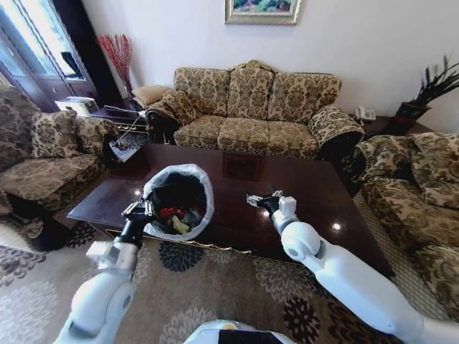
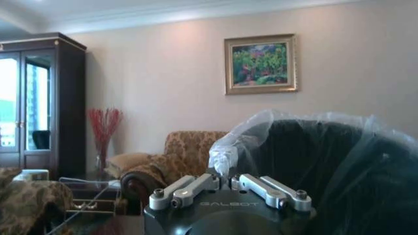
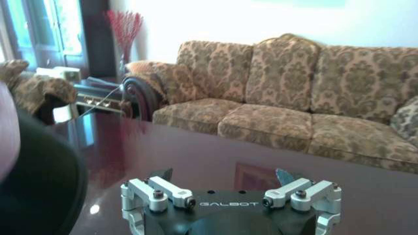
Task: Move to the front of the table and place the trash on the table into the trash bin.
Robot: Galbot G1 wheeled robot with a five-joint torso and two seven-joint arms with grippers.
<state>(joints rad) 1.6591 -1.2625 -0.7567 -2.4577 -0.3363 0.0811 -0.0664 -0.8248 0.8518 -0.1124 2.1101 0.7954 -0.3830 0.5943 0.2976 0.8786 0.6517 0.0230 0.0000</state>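
The trash bin [image 1: 179, 197], black with a white plastic liner, is lifted and tilted toward me above the near left part of the dark glossy table [image 1: 315, 183]. My left gripper [image 1: 139, 211] is shut on its rim, and the left wrist view shows the fingers [image 2: 196, 186] pinching the liner against the bin [image 2: 326, 161]. Inside the bin lies trash [image 1: 174, 215]: red and yellow pieces. My right gripper [image 1: 259, 201] hovers open just above the table's middle, holding nothing; its spread fingers [image 3: 163, 175] frame bare tabletop [image 3: 196, 152], with the bin's dark side [image 3: 39, 191] beside it.
A patterned three-seat sofa [image 1: 251, 115] stands behind the table, with armchairs at the left [image 1: 43, 158] and right [image 1: 409, 179]. A side table with small items [image 1: 118, 118] is at the far left corner. Floral carpet [image 1: 215, 294] lies between me and the table.
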